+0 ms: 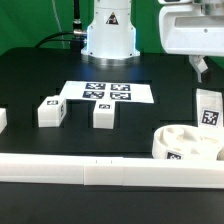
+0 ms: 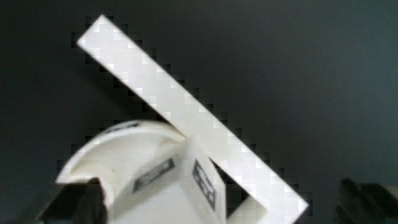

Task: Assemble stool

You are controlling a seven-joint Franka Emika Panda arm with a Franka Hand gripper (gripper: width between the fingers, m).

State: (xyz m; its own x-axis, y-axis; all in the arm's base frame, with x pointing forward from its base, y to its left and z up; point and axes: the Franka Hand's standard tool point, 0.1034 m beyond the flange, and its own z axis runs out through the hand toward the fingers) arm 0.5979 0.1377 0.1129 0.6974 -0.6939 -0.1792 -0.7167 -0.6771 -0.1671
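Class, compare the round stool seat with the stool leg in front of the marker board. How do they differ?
The seat is round with open sockets; the leg is a block. The seat sits by the border rail at the exterior view's right; the leg lies mid-table, clear of it. Both are white and tagged.

White round seat (image 1: pixel 187 145) sockets-up; upright leg (image 1: pixel 209 108) just behind; second leg (image 1: pixel 103 114), third leg (image 1: pixel 50 111) lying apart.
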